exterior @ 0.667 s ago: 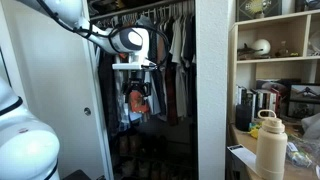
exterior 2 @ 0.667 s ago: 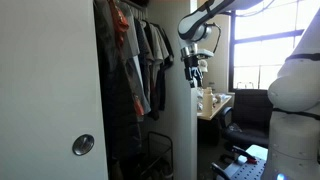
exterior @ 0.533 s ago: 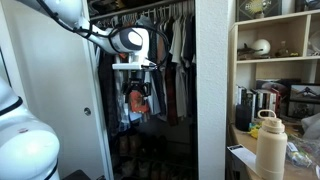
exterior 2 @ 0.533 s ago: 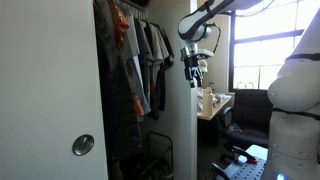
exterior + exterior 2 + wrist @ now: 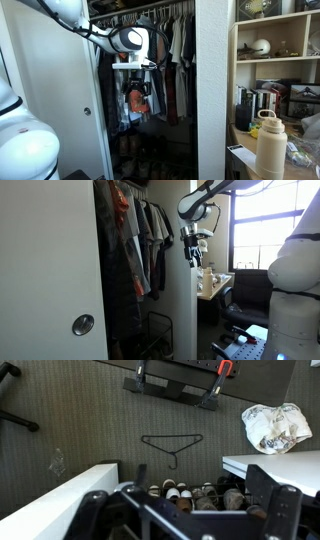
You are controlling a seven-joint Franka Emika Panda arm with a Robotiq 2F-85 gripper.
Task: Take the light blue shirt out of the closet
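Hanging at the closet point(image 5: 160, 140) mouth, off the desk point(image 5: 222, 280) edge nearest it, the gripper point(image 5: 185, 508) is seen spread wide, nothing held. Just below it a pale bluish garment, judged the light blue shirt point(image 5: 124, 118), is hung. Darker clothes point(image 5: 178, 60) are packed behind. Risks: neighbours pinched along with it; shirt torn or dropped if dragged out unlifted.

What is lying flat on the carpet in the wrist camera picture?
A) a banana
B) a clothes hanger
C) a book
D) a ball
B: a thin black hanger lies empty on the grey carpet, a little way out from the closet's shoes.
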